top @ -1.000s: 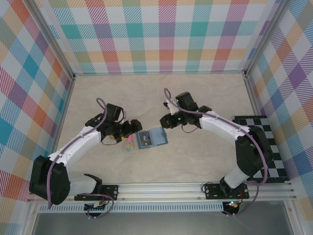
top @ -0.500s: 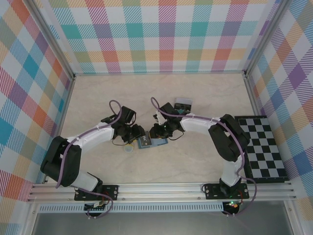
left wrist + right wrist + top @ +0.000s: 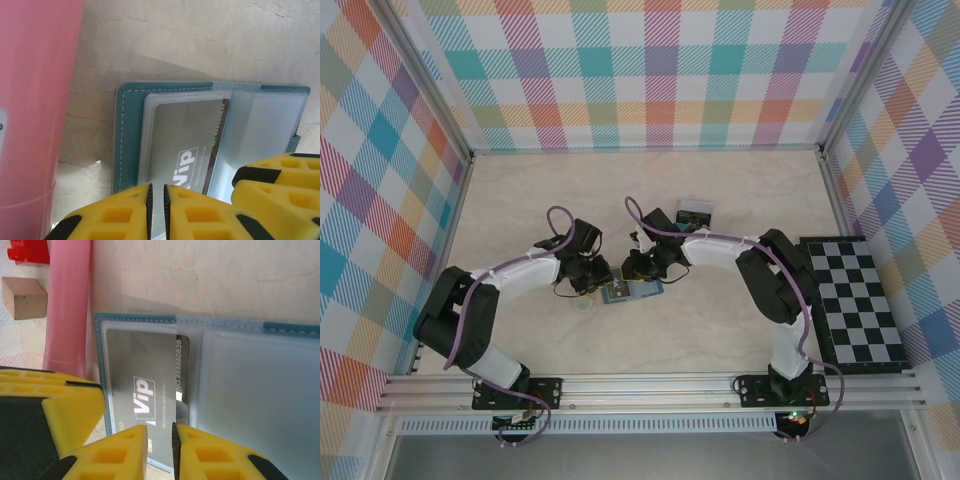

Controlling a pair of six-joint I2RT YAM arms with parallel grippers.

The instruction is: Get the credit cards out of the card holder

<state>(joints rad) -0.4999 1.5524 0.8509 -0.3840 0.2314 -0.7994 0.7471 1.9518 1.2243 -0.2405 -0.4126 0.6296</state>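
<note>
The left claw [image 3: 156,205] and right claw [image 3: 172,450] sat narrow at the open card holder's [image 3: 127,140] edge, seemingly to steady it and draw the credit card [image 3: 185,135]; grip unclear.

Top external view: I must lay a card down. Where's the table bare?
Bare: beige marbled table along the plaid back wall, and the near strip before the metal rail. Crowded: mid-table, where left claw and right claw meet over the open teal-blue folding card holder.

The card holder [image 3: 642,291] lies open on the table [image 3: 700,340], a card [image 3: 187,145] in its left pocket; a stick [image 3: 30,125] lies just left, a card pile [image 3: 696,212] behind it.
</note>
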